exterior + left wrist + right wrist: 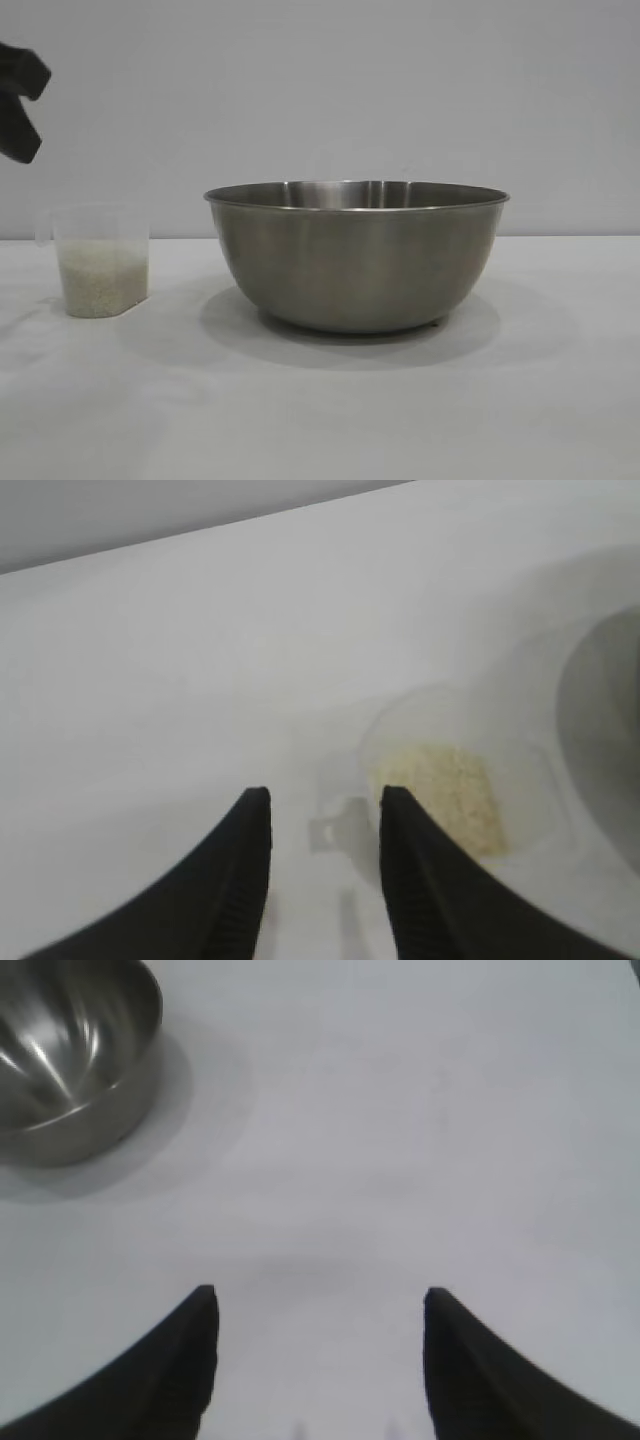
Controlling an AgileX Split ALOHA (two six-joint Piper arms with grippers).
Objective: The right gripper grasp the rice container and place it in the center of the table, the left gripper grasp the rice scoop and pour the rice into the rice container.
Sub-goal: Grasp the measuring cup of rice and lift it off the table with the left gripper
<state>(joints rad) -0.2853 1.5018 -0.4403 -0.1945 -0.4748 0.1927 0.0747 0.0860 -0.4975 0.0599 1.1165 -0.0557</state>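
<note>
Exterior view: steel bowl centred, cup at the left edge

Brushed round stainless-steel rice container (357, 255) sits mid-table on creased white cloth (320, 420). Frosted, tapered plastic rice scoop (102, 260), part-filled with off-white rice (102, 280), stands near the left edge. Left gripper (325, 825) hangs narrowly parted, empty, just short of the scoop. Right gripper (320, 1335) gapes wide, apart from the bowl.

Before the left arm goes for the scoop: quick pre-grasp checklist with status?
1. Rice container set mid-table, upright: ok.
2. Rice scoop upright, holding rice: ok.
3. Left gripper open, nothing between its fingers: ok.
4. Left gripper on the scoop: not ok, it is up and to the side of it.
5. Right gripper open, clear of the container: ok.
6. Rice already in the container: cannot tell.
</note>
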